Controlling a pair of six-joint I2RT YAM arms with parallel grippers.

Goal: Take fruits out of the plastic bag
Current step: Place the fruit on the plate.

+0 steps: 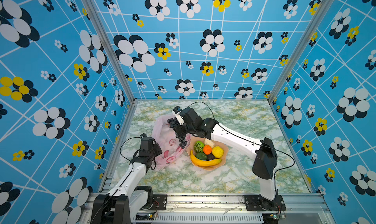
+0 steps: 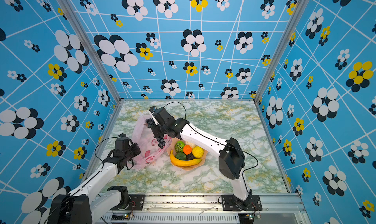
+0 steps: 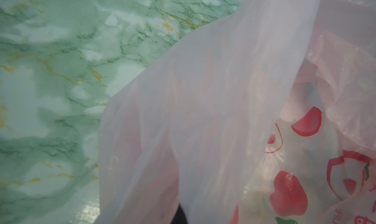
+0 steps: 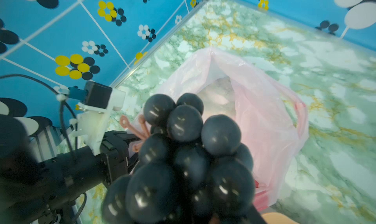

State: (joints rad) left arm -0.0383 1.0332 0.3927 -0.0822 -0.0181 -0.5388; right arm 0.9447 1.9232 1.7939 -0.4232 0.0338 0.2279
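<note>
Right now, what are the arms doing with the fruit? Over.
Left gripper shut on bag. Right gripper shut on grapes, above bag. Other fruits on plate. Path to plate looks clear.

Plastic bag (image 3: 203, 111): small red printed lettering (image 3: 336, 215) beside the red prints (image 3: 289, 194), turned sideways, cut by the frame edge; letters unreadable.
</note>
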